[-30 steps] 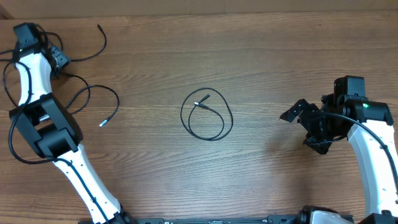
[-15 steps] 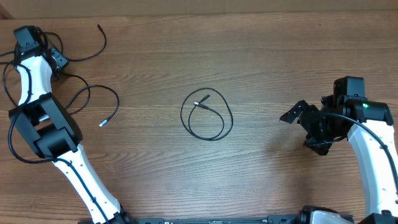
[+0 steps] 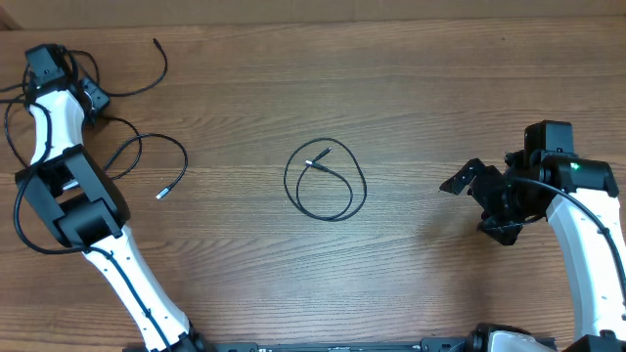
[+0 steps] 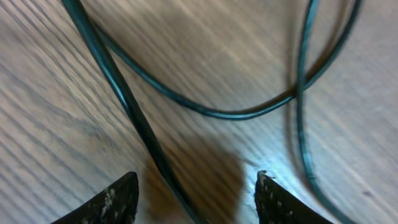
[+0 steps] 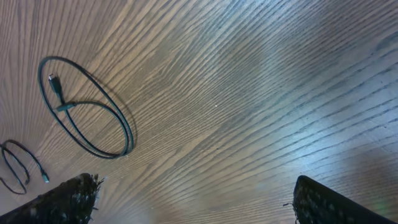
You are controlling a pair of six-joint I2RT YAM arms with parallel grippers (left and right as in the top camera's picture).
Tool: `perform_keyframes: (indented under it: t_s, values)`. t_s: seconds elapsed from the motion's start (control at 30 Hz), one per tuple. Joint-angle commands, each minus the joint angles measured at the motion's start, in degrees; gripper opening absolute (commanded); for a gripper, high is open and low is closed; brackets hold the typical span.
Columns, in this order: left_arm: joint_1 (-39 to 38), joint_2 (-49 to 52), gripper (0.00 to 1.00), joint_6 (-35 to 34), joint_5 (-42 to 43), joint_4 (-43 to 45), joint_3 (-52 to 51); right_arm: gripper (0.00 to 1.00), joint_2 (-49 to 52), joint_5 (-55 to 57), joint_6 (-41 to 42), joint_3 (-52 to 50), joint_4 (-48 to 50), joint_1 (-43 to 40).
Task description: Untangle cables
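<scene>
Two thin black cables lie apart on the wooden table. One is a closed coil (image 3: 326,182) in the middle, also seen in the right wrist view (image 5: 87,109). A second cable (image 3: 184,156) curves at the left and ends in a silver tip. The same cable (image 3: 161,70) runs from the far left corner to my left gripper (image 3: 93,98). In the left wrist view that gripper (image 4: 196,196) is open low over the wood, and a cable strand (image 4: 143,137) passes between its fingertips without touching either. My right gripper (image 3: 474,203) (image 5: 199,199) is wide open and empty, right of the coil.
The left arm's own thicker black wires (image 3: 12,127) loop beside its white links at the left edge. The table's far edge (image 3: 313,24) runs just behind the left gripper. Bare wood lies between the coil and the right gripper.
The left gripper has shifted very slightly at the far left corner. The cables and the right arm are as before.
</scene>
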Motion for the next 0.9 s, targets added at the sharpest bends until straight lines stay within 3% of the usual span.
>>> perform_keyframes:
  t_s: [0.0,0.1,0.2,0.4,0.67,0.87]
  values:
    - [0.39,2.51,0.58,1.55,-0.5,0.07,-0.61,1.0,-0.04,0.37,0.39,-0.63,0.15,-0.15]
    - [0.5,2.56,0.47,1.57,-0.52,-0.07,-0.61,1.0,-0.04,0.37,0.37,-0.63,0.2,-0.17]
    - [0.92,2.56,0.21,1.7,-0.52,-0.48,-0.59,1.0,-0.04,0.37,0.37,-0.63,0.26,-0.17]
    - [1.09,2.43,0.04,2.19,-0.52,-3.23,-0.55,1.0,-0.04,0.39,0.37,-0.63,0.52,-0.17]
    - [1.31,2.32,0.04,-8.81,-0.2,-13.11,4.39,1.0,-0.04,0.39,0.33,-0.63,0.59,-0.17]
    - [1.75,2.32,0.05,-9.51,-1.27,-18.73,9.73,1.0,-0.04,0.39,0.33,-0.63,0.59,-0.17]
